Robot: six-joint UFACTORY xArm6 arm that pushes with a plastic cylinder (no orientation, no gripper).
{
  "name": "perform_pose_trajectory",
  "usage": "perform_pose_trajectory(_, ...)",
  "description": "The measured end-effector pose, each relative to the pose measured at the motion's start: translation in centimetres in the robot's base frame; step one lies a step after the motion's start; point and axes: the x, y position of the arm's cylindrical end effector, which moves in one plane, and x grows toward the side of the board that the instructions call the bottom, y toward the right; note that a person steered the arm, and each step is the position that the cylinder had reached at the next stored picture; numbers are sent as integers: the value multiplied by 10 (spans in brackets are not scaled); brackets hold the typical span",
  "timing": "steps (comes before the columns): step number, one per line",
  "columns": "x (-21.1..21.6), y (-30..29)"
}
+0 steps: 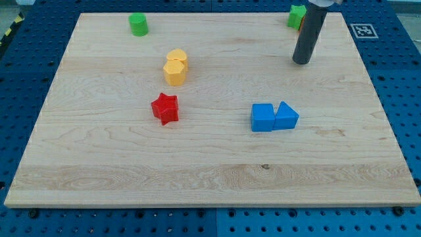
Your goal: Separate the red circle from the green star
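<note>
A green block point(295, 15), probably the green star, sits at the board's top right edge, partly hidden behind my rod. A thin reddish sliver point(300, 27) shows just below it against the rod; it may be the red circle, the rest of which is hidden. My tip point(302, 62) rests on the board below these two blocks, a short way toward the view's bottom, touching no block that I can see.
A green cylinder point(138, 25) stands at the top left. Two yellow blocks point(175, 66) touch each other left of centre, with a red star point(165, 108) below them. A blue cube point(262, 118) and a blue triangle point(287, 116) touch right of centre.
</note>
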Motion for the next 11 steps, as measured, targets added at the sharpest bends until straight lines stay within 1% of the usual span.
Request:
perform_pose_trajectory(1,0,0)
perform_pose_trajectory(2,0,23)
perform_pose_trajectory(3,-5,59)
perform_pose_trajectory(4,-30,83)
perform_pose_trajectory(5,-64,112)
perform_pose_trajectory(6,-112,113)
perform_pose_trajectory(7,-125,111)
perform_pose_trajectory(8,-132,89)
perform_pose_trajectory(11,-101,46)
